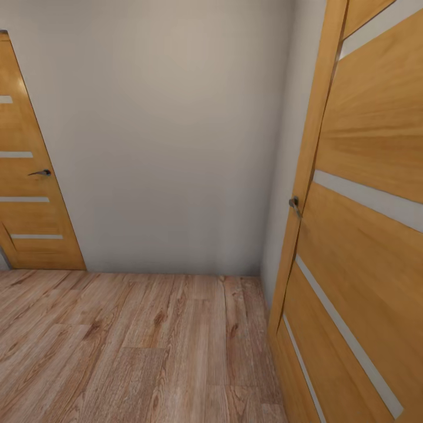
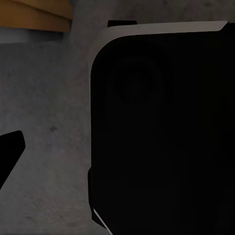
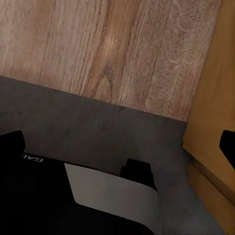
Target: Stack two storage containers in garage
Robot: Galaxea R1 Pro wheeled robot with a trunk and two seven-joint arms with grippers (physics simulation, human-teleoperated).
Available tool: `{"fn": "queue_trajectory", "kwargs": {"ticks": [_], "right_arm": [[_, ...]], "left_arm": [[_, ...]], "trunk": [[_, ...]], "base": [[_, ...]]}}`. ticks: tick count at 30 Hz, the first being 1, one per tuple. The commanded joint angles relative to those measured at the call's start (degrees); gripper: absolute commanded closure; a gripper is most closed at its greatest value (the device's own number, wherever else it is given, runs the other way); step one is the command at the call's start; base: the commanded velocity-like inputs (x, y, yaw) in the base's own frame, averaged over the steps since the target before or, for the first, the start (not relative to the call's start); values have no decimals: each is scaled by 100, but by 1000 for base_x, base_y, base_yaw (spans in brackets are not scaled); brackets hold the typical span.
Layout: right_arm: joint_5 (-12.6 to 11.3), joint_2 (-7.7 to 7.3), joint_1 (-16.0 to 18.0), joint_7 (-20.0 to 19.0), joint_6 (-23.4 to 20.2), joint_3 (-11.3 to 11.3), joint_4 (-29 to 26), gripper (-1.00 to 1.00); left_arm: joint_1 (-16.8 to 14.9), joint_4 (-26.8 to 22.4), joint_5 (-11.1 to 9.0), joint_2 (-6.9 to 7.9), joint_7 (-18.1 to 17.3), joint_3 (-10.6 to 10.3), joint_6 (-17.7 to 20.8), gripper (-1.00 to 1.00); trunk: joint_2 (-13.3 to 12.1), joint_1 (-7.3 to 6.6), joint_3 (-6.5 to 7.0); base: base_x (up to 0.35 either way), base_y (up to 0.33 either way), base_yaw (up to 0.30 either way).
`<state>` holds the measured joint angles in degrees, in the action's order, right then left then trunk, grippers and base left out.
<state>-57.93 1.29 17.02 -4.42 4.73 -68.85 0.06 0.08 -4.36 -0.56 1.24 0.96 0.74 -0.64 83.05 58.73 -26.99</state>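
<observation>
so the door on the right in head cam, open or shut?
Open. The right door stands swung out at a steep angle to the camera, its handle on the far edge, close to the side wall.

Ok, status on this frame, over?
Right gripper jaws apart, nothing held. At a threshold: plank floor meets concrete floor. Wooden door close on right.

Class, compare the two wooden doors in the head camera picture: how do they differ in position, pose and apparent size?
The left door stands far off against the back wall, flat and looking small; the right door is close, angled across the view and looks large. The left door's handle is a side-on lever; the right door's handle is seen end-on. Both are honey-coloured wood with pale horizontal strips.
</observation>
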Motion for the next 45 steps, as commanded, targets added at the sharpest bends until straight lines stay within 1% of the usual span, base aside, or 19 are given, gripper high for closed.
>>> {"fn": "queue_trajectory", "kwargs": {"ticks": [1, 26, 28, 36, 41, 45], "right_arm": [[-61, 3, 3, -31, 20, -40, 12, -100], [-50, 2, 3, -24, 33, -40, 12, -100], [-29, 10, 3, 27, -2, -48, 12, -100], [-25, 11, 5, 62, -21, -53, 12, -100], [-23, 18, 3, 102, -13, -56, 12, -100], [-18, 19, 3, 108, -15, -58, 12, -100]], "left_arm": [[1, -5, -6, 0, 10, 5, -7, -100], [1, -4, -6, 0, 10, 5, -7, -100], [1, -4, -6, 0, 13, 10, -7, -100], [1, -4, -6, 0, 10, 5, -7, -100], [1, -4, -6, 0, 10, 6, -7, -100], [1, -4, -7, 0, 10, 5, -7, -100]], "trunk": [[3, 0, -5], [3, 0, -5], [3, 0, -5], [3, 0, -5], [3, 0, -5], [3, 0, -5]], "base": [[0, 0, 0], [0, 0, 0], [0, 0, 0], [257, 0, 0], [63, 0, 25], [12, 0, 193]]}}
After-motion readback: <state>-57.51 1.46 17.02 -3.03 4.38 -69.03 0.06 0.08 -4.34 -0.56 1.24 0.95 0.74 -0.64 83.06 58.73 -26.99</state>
